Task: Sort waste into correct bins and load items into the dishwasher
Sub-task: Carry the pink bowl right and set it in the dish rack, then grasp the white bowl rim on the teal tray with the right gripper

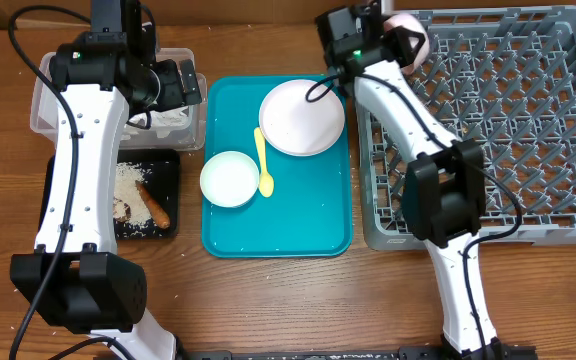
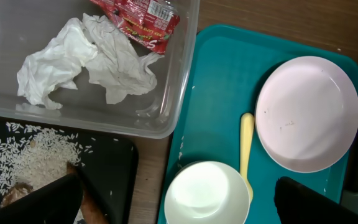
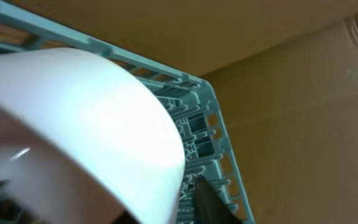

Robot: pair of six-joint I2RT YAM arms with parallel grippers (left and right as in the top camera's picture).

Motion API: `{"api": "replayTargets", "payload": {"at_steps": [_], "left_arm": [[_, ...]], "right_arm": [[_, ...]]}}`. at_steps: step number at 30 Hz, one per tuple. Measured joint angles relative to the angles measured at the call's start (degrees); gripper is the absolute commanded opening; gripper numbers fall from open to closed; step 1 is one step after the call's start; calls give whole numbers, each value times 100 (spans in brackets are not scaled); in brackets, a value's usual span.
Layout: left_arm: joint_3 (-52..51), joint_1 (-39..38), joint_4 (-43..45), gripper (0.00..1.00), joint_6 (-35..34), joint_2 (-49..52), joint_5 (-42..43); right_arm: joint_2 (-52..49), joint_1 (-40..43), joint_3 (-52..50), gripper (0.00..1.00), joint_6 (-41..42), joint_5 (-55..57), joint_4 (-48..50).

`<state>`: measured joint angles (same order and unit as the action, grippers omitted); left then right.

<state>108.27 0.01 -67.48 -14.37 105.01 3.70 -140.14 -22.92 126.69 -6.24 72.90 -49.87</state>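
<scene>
Our right gripper (image 1: 398, 45) holds a pale pink cup (image 1: 415, 40) over a corner of the dish rack (image 1: 528, 130). From the left wrist, our left gripper (image 2: 179, 190) hangs spread, empty, over the clear tub's (image 2: 92, 118) edge. From the right wrist, jaws seem to be opening around the cup: stiff, light, slippery, best pinched at its rim.

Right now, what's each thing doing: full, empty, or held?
Tub: holds napkin and wrapper.
Black tray: rice and scraps inside.
Plate: empty, on teal tray.
Bowl: empty, upright.
Spoon: lying flat.
Cup: held over rack.
Left gripper: open, empty.
Right gripper: opening around cup.
</scene>
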Motion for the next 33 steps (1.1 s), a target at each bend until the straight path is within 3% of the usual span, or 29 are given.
{"api": "replayTargets", "payload": {"at_steps": [2,4,5,10,15,18,21,26,29,30,33], "left_arm": [[0,0,-2,100,0,0,0],[0,0,-2,100,0,0,0],[0,0,-2,100,0,0,-2],[0,0,-2,100,0,0,0],[0,0,-2,100,0,0,0],[0,0,-2,100,0,0,-2],[0,0,-2,100,0,0,0],[0,0,0,100,0,0,0],[0,0,0,100,0,0,0],[0,0,-2,100,0,0,0],[0,0,-2,100,0,0,0]], "right_arm": [[-28,-149,0,47,11,-11,-24],[-35,-271,0,77,-31,-7,-31],[-35,-374,0,85,0,-2,-28],[-39,-487,26,95,-4,149,-22],[-31,-555,328,100,2,57,-17],[122,-660,372,100,94,-678,-264],[413,-737,398,100,328,-2269,-1021],[780,-754,461,83,654,-6102,-2503],[785,-754,455,82,723,-7718,-2800],[785,-763,442,75,737,-8242,-2809],[789,-887,107,69,911,-9256,-2470]]}}
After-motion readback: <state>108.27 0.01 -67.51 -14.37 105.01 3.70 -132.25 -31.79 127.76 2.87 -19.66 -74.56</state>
